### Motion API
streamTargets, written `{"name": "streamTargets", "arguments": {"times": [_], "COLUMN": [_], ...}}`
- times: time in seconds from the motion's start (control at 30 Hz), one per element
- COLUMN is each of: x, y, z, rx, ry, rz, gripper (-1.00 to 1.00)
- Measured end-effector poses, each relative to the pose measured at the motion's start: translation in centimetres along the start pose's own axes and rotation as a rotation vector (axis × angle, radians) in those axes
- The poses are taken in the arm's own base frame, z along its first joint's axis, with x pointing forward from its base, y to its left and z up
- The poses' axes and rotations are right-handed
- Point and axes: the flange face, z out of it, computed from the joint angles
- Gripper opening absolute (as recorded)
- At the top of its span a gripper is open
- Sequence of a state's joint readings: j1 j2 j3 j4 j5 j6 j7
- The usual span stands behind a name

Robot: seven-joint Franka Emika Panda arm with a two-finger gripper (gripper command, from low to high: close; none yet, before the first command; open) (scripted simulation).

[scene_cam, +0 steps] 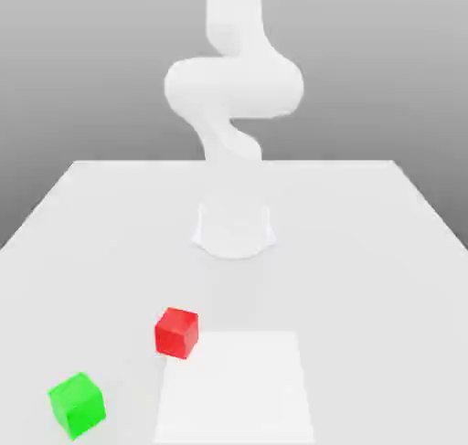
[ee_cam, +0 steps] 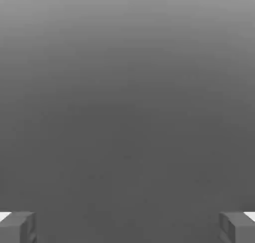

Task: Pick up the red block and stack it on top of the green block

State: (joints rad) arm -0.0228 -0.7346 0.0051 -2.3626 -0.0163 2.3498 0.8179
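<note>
Hand view: gripper [ee_cam: 127, 227] spread wide; exterior view: the red block [scene_cam: 176, 333] rests well apart, on the table [scene_cam: 375, 297].

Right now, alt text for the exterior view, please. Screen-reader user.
Red block on a pale table, at a white square's corner; green block nearer the camera, toward the exterior view's left. White robot arm behind, apart from both blocks.

red block [scene_cam: 176, 333], green block [scene_cam: 78, 406], white arm [scene_cam: 234, 87]

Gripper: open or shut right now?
Open: in the hand view the gripper has its two fingers standing wide apart, nothing between them.
</note>
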Motion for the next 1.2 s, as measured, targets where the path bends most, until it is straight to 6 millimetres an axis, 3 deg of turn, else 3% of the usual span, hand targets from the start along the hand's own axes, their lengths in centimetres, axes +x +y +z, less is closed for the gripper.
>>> {"name": "streamTargets", "arguments": {"times": [0.13,0.3,0.43,0.6,0.8,0.83,1.03,1.2], "x": [-1.5,-4.9,-9.2,-16.7,-19.9,-20.2,-20.4,-18.7], "y": [3.9,11.1,18.5,28.3,31.8,32.1,32.2,30.6], "z": [9.9,19.9,26.1,31.7,35.7,36.1,36.3,34.0], "rx": [-0.138,-0.297,-0.422,-0.563,-0.582,-0.583,-0.583,-0.582], "ry": [-0.073,-0.177,-0.276,-0.413,-0.429,-0.43,-0.43,-0.429], "rz": [0.041,0.106,0.173,0.269,0.281,0.281,0.28,0.283], "gripper": [0.0,0.0,0.0,0.0,0.0,-1.0,-1.0,-1.0]}}
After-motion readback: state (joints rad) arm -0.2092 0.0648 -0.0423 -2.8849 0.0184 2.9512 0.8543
